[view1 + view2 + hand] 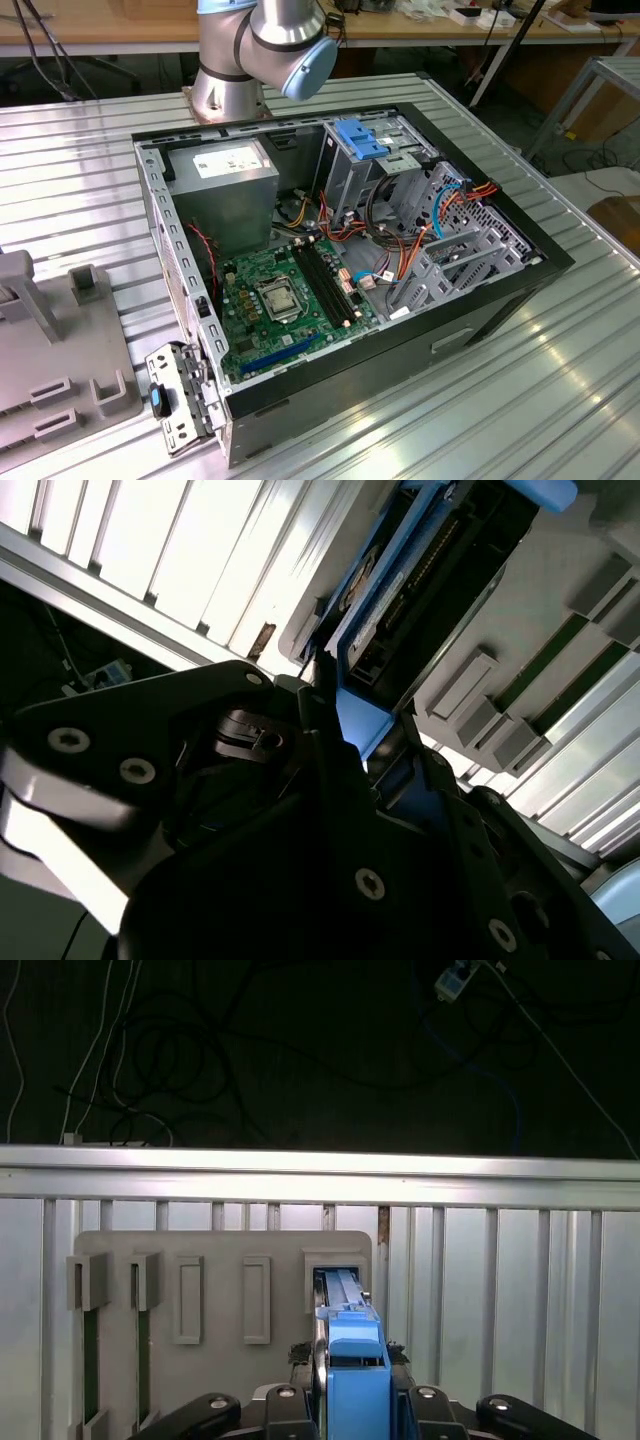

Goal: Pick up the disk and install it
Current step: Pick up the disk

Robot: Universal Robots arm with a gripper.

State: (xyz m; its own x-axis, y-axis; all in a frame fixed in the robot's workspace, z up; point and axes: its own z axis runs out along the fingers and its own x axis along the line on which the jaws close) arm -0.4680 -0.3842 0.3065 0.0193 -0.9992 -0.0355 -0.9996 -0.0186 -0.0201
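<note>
Pincer (357, 1400) gripping the disk (352, 1345), closed tight against both sides of its blue carrier rail. Disk standing on edge, its far end reaching into the end slot of a grey holder (200, 1260). Holder lying flat on the ribbed metal desk (500, 1290), close to the desk's edge. Beyond that edge, dark cables (200, 1050) trailing over a dark floor.
</note>
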